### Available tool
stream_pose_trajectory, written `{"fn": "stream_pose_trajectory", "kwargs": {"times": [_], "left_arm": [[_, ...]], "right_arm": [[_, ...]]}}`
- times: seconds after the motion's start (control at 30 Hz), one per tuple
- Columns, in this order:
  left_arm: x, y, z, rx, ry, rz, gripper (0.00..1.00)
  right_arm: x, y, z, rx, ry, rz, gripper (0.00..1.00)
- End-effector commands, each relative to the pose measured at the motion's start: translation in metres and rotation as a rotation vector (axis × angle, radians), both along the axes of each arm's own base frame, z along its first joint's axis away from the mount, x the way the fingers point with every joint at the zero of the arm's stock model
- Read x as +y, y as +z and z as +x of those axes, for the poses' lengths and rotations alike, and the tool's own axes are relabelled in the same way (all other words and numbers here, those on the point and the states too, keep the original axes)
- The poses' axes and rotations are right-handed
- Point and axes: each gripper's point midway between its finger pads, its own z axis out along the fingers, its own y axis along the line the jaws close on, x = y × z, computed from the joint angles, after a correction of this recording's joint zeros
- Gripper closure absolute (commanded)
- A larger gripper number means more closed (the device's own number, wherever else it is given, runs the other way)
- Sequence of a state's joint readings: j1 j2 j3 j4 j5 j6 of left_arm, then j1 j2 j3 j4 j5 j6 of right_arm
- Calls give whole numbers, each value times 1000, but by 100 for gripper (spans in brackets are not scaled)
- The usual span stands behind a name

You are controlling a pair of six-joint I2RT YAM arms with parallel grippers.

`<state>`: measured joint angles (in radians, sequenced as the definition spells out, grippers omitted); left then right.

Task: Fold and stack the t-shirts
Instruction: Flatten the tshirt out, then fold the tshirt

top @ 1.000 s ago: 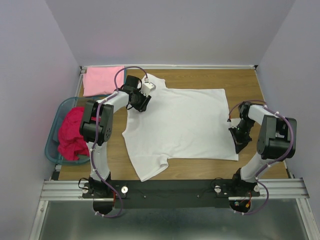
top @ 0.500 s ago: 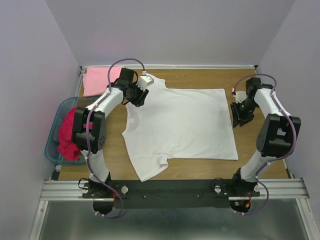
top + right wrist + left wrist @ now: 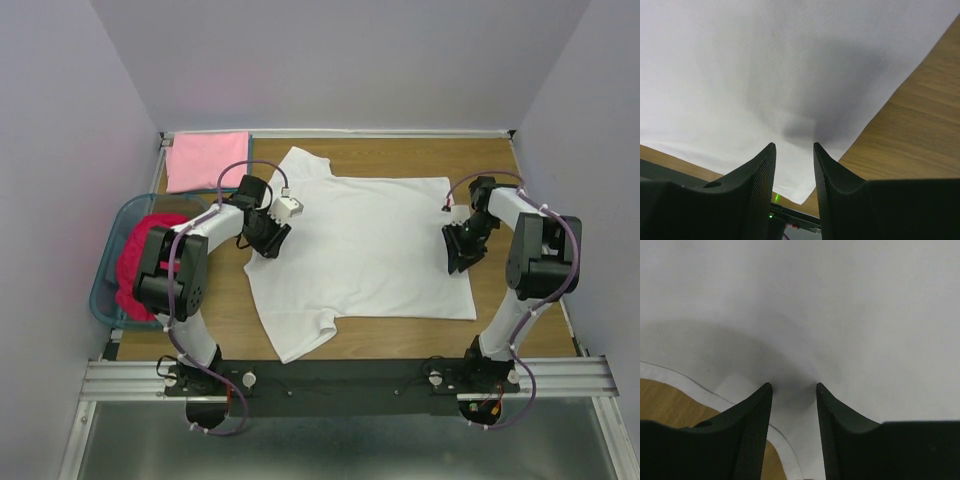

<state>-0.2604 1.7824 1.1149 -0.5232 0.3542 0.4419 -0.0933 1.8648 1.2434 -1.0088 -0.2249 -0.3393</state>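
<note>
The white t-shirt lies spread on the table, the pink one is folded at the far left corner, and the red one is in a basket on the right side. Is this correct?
Not quite: the basket with the red t-shirt is on the left side, as the top external view shows. The rest is right.
</note>
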Motion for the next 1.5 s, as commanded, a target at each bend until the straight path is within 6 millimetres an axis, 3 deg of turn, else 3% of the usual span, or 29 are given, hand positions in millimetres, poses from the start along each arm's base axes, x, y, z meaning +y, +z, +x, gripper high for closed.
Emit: {"fn": "stream_pose_trajectory", "kwargs": {"times": [0.0,0.17,0.23,0.3,0.4,0.43,0.47,0.5,0.53,0.57,0.6,0.63,0.67,0.7,0.73,0.77,0.8,0.83,0.87,0.9,0.93,1.0,1.07,1.23,1.33,1.47], "left_arm": [[4,2,-30,10,-12,4,52],[5,13,-29,-11,-18,19,57],[5,13,-40,34,-44,28,59],[2,24,-40,26,-90,16,58],[-12,71,-9,-109,-117,-38,48],[-16,81,3,-138,-119,-48,47],[-24,113,30,-226,-117,-73,44],[-28,126,45,-258,-113,-87,43],[-36,150,74,-321,-113,-121,42],[-40,161,90,-350,-107,-140,42],[-44,171,105,-375,-96,-162,40],[-46,158,126,-356,-80,-167,39],[-52,189,153,-442,-67,-191,39],[-54,193,168,-453,-42,-205,38],[-58,168,188,-414,-25,-205,36],[-60,200,212,-500,-9,-233,35],[-62,203,225,-513,11,-250,34],[-65,204,249,-535,44,-284,32],[-66,202,259,-541,66,-301,26],[-66,207,274,-586,85,-326,24],[-68,194,283,-569,121,-350,22],[-66,185,300,-601,178,-389,16],[-62,187,314,-654,208,-416,14],[-55,136,332,-611,271,-371,13],[-48,109,335,-565,314,-348,13],[-33,91,336,-523,391,-310,13]], "right_arm": [[-6,-20,-8,6,22,-27,57],[-6,-19,-26,16,44,-32,57],[-4,-6,-29,7,55,-20,57],[0,10,-26,-11,56,5,54],[2,46,18,-162,25,33,43],[2,56,33,-203,16,38,42],[1,66,58,-246,-3,43,42],[0,74,74,-279,-10,49,42],[0,79,88,-304,-17,60,42],[-3,82,115,-338,-29,62,42],[-5,83,129,-354,-37,62,42],[-6,81,142,-362,-47,66,42],[-12,84,169,-402,-71,62,42],[-16,82,183,-417,-85,53,42],[-19,84,197,-440,-96,48,42],[-22,84,208,-454,-117,43,42],[-26,80,230,-482,-126,34,42],[-27,78,239,-493,-136,34,42],[-28,74,248,-498,-155,35,42],[-30,83,264,-548,-165,34,41],[-31,66,271,-533,-180,35,41],[-33,57,285,-555,-201,32,39],[-33,49,292,-568,-208,35,38],[-30,21,296,-535,-223,58,35],[-30,13,297,-529,-225,62,35],[-28,2,295,-508,-227,67,35]]}}
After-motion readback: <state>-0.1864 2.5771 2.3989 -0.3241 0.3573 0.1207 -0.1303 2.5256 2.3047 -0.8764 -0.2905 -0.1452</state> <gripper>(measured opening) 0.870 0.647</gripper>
